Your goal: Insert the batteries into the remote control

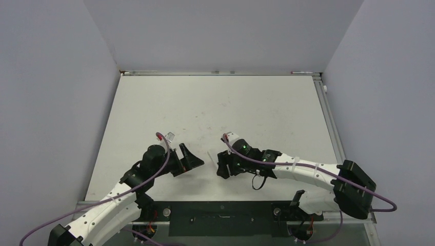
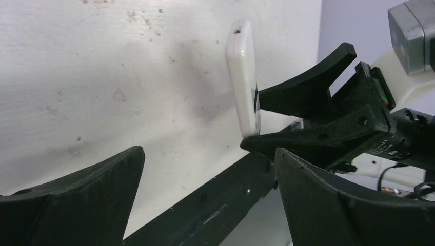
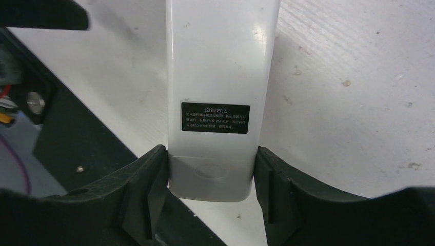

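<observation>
My right gripper is shut on the bottom end of the remote control, one finger on each long edge. The remote's plain white back faces the right wrist camera, with a black label and a closed battery cover with a thumb dimple. In the left wrist view the remote shows edge-on, lifted off the table in the right gripper's fingers. My left gripper is open and empty, just left of the remote. No batteries are in view.
The black base plate runs along the near table edge below both grippers. White walls close in the table on three sides.
</observation>
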